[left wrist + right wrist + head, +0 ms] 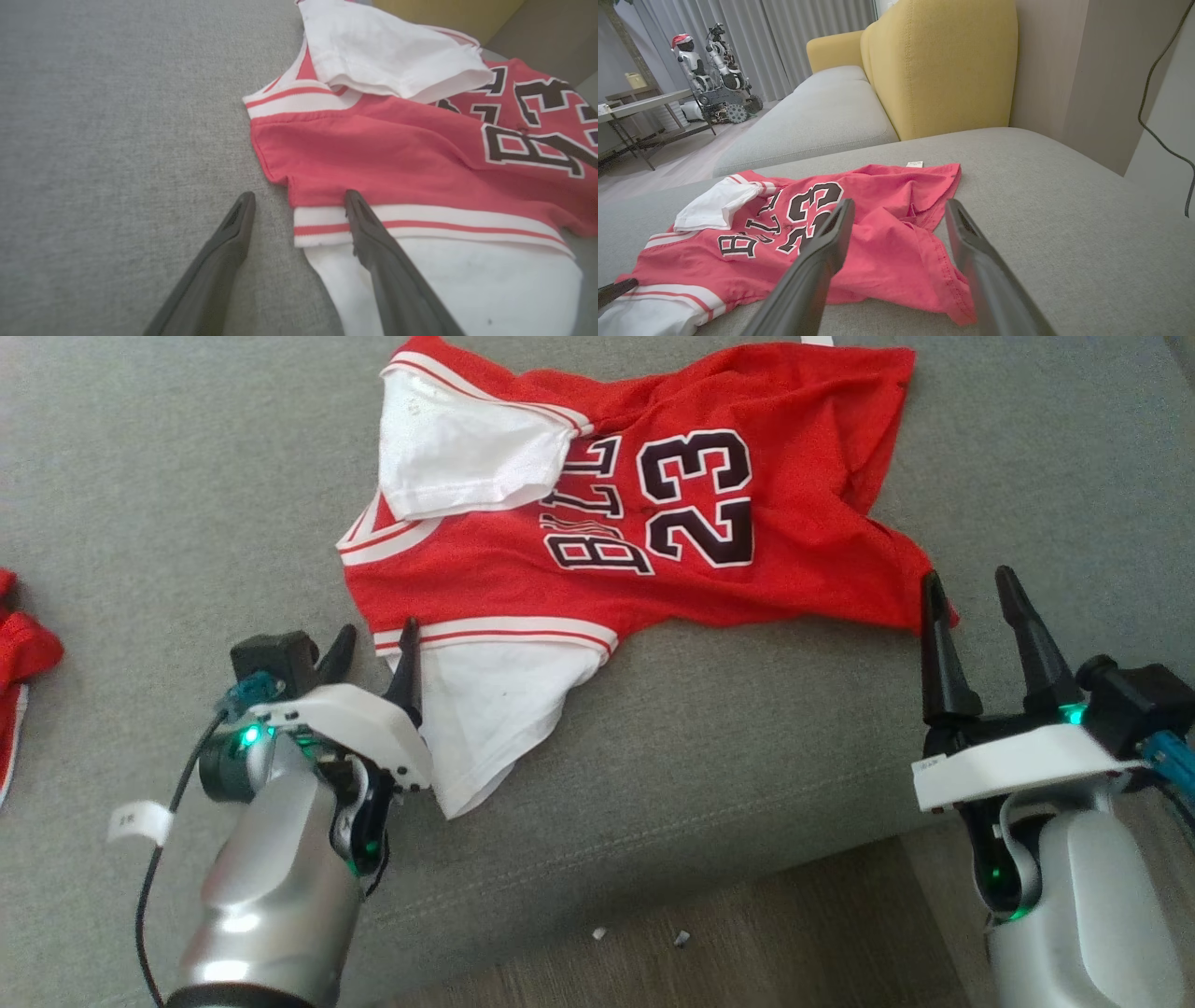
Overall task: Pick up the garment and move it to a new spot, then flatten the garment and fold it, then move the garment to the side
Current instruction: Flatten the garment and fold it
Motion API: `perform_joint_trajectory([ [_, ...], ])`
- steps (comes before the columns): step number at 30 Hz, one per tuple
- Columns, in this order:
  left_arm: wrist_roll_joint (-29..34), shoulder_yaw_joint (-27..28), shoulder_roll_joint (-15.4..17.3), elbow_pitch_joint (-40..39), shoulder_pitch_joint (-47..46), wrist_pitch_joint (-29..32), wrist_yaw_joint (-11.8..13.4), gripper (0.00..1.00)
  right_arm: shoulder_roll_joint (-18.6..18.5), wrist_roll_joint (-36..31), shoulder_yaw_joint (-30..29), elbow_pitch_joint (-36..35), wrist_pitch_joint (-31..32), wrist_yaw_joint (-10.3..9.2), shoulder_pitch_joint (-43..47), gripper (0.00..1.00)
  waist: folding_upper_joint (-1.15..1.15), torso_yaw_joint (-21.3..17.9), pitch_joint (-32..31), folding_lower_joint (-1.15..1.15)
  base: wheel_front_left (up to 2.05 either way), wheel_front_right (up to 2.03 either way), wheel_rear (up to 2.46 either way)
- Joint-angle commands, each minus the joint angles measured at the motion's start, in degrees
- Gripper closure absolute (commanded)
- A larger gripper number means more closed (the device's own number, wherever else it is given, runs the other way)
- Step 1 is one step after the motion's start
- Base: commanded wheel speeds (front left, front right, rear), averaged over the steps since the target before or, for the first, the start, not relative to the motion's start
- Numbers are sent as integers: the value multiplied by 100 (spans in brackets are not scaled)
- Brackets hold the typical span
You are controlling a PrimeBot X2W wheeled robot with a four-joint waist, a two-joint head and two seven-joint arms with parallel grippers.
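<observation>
The garment (523, 583) lies on the grey cushion (140, 476). The left gripper (376, 649), parted wide and empty, straddles its striped sleeve edge. The right gripper (971, 597), likewise parted and empty, stands beside its hem corner.

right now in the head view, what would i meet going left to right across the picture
red cloth at the left edge → white cable tag → left gripper, open → red 23 jersey → right gripper, open
</observation>
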Motion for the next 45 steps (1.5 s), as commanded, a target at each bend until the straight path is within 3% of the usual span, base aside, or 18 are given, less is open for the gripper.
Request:
perform_joint_trajectory([
  [1,47,125,137,-57,-188,21,20,0,-10,28,143,-205,-65,36,-163,0,0,-40,23,0,0,0,0],
  [6,31,50,136,439,-416,102,-85,0,-10,75,138,-172,-139,36,-198,0,0,-117,41,0,0,0,0],
  [7,18,37,134,509,-452,108,-123,36,-10,82,133,-170,-150,36,-203,0,0,-121,50,0,0,0,0],
  [8,13,21,132,568,-489,100,-152,85,-10,88,127,-169,-161,36,-207,0,0,-120,60,0,0,0,0],
  [9,8,10,131,621,-523,83,-172,100,-10,91,120,-168,-169,36,-212,0,0,-117,69,0,0,0,0],
  [18,-57,47,261,837,-830,-157,-252,100,-9,150,155,-139,-236,36,-269,0,0,-101,116,0,0,0,0],
  [27,233,214,1018,393,-1450,-369,85,100,-9,144,109,50,-254,36,-325,0,0,-147,141,0,0,0,0],
  [32,342,88,1252,532,-1573,-255,-17,100,-9,200,175,249,-280,36,-350,0,0,-157,167,0,0,0,0],
  [33,351,59,1261,567,-1569,-242,-44,86,-9,209,184,290,-290,36,-359,0,0,-151,173,0,0,0,0],
  [34,356,39,1264,591,-1560,-244,-58,36,-9,223,191,329,-307,36,-368,0,0,-142,177,0,0,0,0],
  [35,350,37,1260,599,-1548,-256,-56,0,-9,235,197,367,-328,36,-377,0,0,-130,182,0,0,0,0],
  [41,263,157,1213,377,-1370,-359,27,0,-9,302,365,542,-438,36,-373,0,0,-14,170,0,0,0,0],
  [45,170,402,1138,-302,-1026,-386,71,0,-9,323,490,684,-453,36,-318,0,0,146,96,0,0,0,0],
])
